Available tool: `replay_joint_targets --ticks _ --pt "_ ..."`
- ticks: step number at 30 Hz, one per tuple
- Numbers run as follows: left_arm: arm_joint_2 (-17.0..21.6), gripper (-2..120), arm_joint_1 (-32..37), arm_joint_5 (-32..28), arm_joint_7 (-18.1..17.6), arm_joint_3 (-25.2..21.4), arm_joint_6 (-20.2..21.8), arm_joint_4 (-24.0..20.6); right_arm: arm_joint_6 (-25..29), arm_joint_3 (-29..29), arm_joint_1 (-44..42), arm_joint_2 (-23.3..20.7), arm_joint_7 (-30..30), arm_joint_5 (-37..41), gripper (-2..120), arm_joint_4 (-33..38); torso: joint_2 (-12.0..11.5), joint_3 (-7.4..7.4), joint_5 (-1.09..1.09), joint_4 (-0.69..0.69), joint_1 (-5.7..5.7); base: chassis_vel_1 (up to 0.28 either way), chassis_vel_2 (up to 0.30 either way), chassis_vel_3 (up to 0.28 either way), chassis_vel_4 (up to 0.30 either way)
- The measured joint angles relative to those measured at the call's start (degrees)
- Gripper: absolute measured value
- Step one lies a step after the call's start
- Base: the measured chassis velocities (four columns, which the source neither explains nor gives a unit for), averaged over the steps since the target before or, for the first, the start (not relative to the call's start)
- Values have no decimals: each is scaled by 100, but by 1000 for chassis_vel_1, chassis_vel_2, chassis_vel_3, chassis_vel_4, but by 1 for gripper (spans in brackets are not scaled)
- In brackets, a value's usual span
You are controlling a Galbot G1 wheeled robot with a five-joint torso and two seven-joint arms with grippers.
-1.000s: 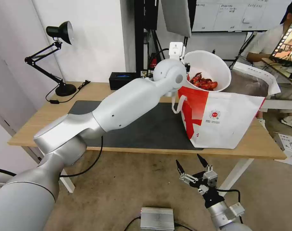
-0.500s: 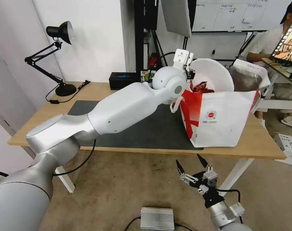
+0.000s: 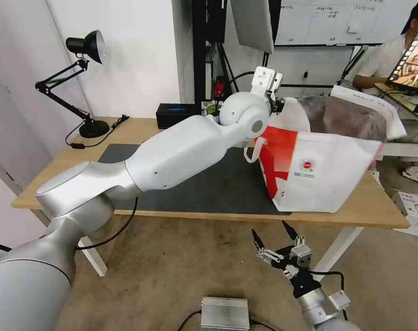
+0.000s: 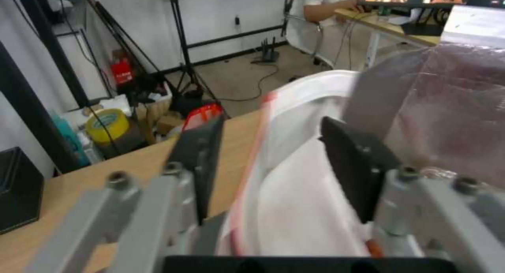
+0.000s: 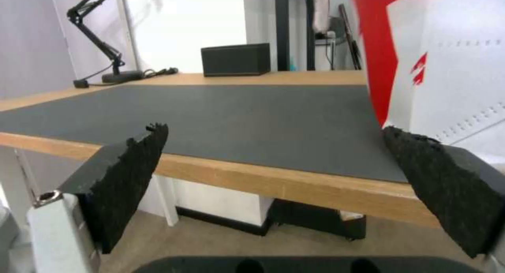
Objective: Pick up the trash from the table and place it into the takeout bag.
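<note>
The takeout bag (image 3: 319, 174) stands on the right part of the table (image 3: 57, 170), its silver lining (image 4: 447, 107) showing at the open mouth. The white bowl (image 3: 295, 117) of the trash leans inside the bag's near-left corner, only its pale wall (image 4: 300, 186) visible and the shells hidden. My left gripper (image 3: 279, 105) hovers at that corner, open, its fingers (image 4: 202, 154) standing either side of the bag's red-edged rim and the bowl. My right gripper (image 3: 278, 239) hangs open below the table's front edge, facing the mat and the bag (image 5: 447, 60).
A dark grey mat (image 3: 209, 184) covers the table's middle. A black tissue box (image 3: 174, 115) and a desk lamp (image 3: 80, 82) stand at the back. A silver box (image 3: 225, 312) lies on the floor and a carton (image 3: 413, 207) sits right of the table.
The bowl has dropped from above the bag's mouth down into it, and the red shells are hidden now. The bag's top has shifted and spread. The right arm stayed still.
</note>
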Motion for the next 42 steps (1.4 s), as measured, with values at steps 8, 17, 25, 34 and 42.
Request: replay_joint_targets --ticks 8,17,25,34,42 --pt "341 89 85 -86 -121 -130 -82 -513 0 0 0 0 0 0 100 0 0 -1 0 -2 0 0 0 0 0" --pt "1535 100 811 681 358 -433 -992 -1360 0 0 0 0 1 1 100 0 0 0 -1 1 0 0 0 0 0" --pt "3052 100 2800 1861 1248 -1799 -1528 -2370 0 0 0 1 -1 0 100 0 0 -1 -5 4 0 0 0 0 0" --pt "3914 100 5402 2572 1795 -3755 -2260 -3133 0 0 0 1 0 0 100 0 0 -1 -3 2 0 0 0 0 0" --pt "3684 100 7583 3419 1903 -5162 -2808 -3428 0 0 0 1 -1 0 100 0 0 -1 -1 1 -1 0 0 0 0"
